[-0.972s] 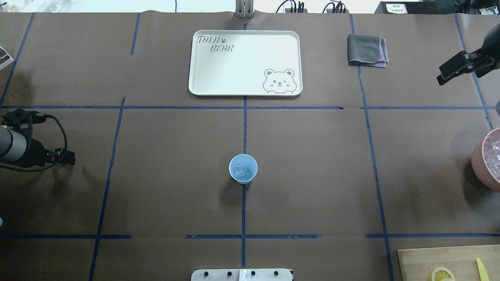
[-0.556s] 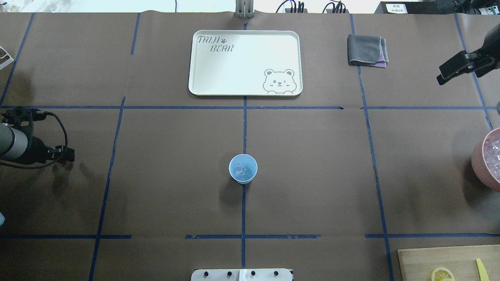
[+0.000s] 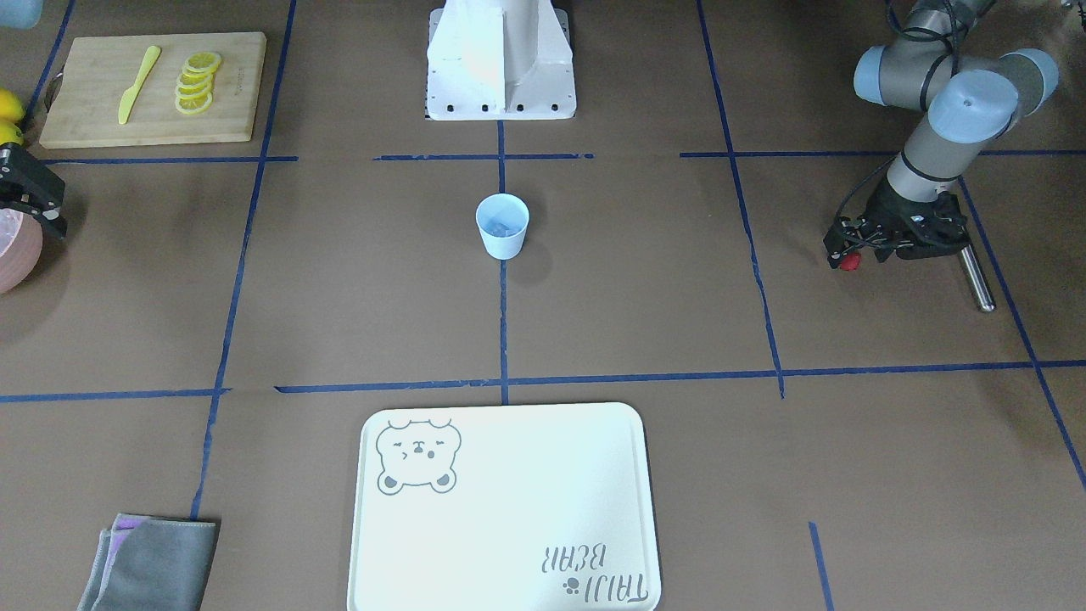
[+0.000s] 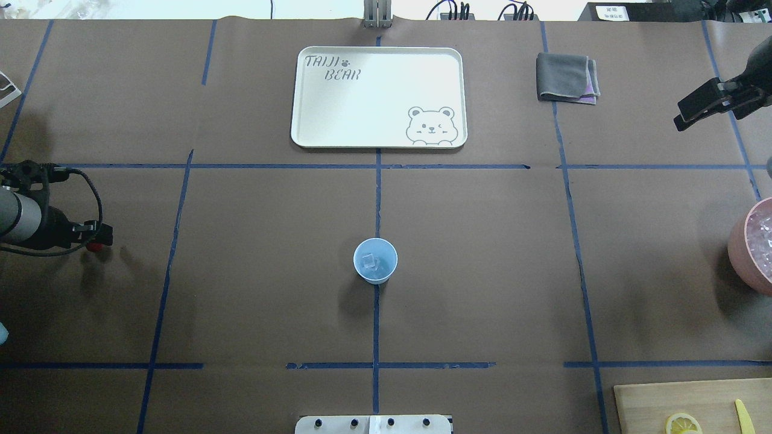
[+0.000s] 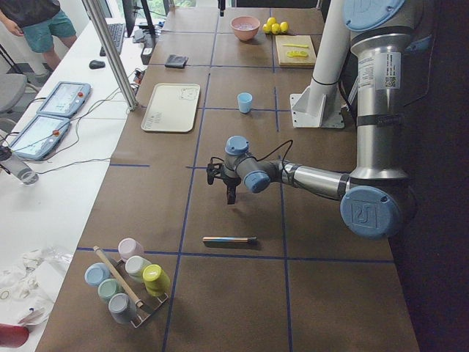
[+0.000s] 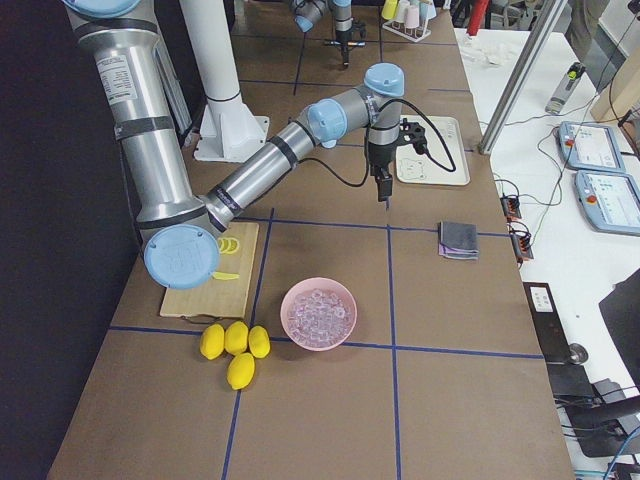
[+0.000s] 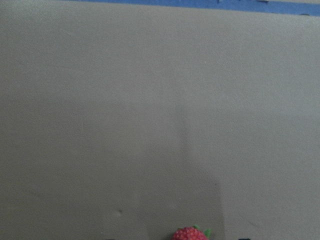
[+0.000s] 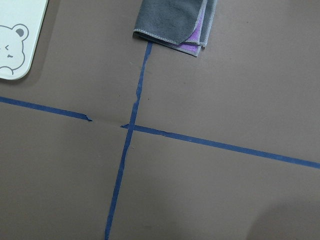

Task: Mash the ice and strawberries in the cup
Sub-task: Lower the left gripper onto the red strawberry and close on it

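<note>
1. The table (image 4: 482, 241) is covered in brown paper with blue tape lines (image 4: 377, 199) marking out a grid. Beyond the far edge there are white desks with cables.
2. The light-blue cup (image 4: 375, 260) stands upright on the centre tape line with some ice (image 4: 370, 261) in it. There's loads of bare paper all around it.
3. Everything else sits out at the edges. The bear tray (image 4: 313, 120) is at the far side and a folded grey cloth (image 4: 567, 77) lies to its right. A pink bowl (image 4: 745, 253) of ice is at the right edge, and the cutting board (image 4: 663, 398) is in the near right corner.
4. The left gripper (image 3: 847, 255) is way off on the left, pointing down and open near the strawberry (image 7: 189, 234). A metal rod (image 3: 974, 280) lies just beside it.
5. The right gripper (image 4: 693, 114) hangs above the far right near the cloth. I honestly can't tell how its jaws stand.
</note>
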Controlling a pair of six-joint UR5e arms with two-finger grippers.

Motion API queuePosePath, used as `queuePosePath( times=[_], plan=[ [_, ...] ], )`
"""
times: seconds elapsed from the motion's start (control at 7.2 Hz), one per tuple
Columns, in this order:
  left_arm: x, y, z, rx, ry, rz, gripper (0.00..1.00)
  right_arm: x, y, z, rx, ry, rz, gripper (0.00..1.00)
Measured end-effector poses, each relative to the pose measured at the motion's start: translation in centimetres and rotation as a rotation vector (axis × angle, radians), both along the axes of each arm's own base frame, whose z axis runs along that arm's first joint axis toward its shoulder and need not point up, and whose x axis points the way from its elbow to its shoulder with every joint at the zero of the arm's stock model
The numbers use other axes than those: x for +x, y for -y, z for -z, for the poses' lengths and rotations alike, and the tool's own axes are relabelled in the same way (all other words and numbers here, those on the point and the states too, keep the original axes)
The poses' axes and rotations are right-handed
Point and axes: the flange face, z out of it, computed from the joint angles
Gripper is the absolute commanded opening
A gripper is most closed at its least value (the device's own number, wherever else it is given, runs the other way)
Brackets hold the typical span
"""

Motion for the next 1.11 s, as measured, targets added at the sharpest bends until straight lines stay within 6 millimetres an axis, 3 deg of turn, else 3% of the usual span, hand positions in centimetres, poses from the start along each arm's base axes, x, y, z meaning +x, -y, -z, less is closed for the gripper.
queuePosePath(
  times=[0.42,0.83,1.11],
  plan=[
    [0.24,0.28,0.39,0.001,-0.008,0.006,0.77,0.03,0.02,0.03,0.002,-0.001,-0.001,0.99],
    [0.3,0.35,0.53,-0.002,-0.011,0.008,0.62,0.03,0.01,0.05,0.003,0.0,0.0,0.99],
    [0.06,0.33,0.37,-0.005,-0.01,0.011,0.61,0.04,-0.03,0.14,0.002,0.001,-0.002,0.99]
  ],
)
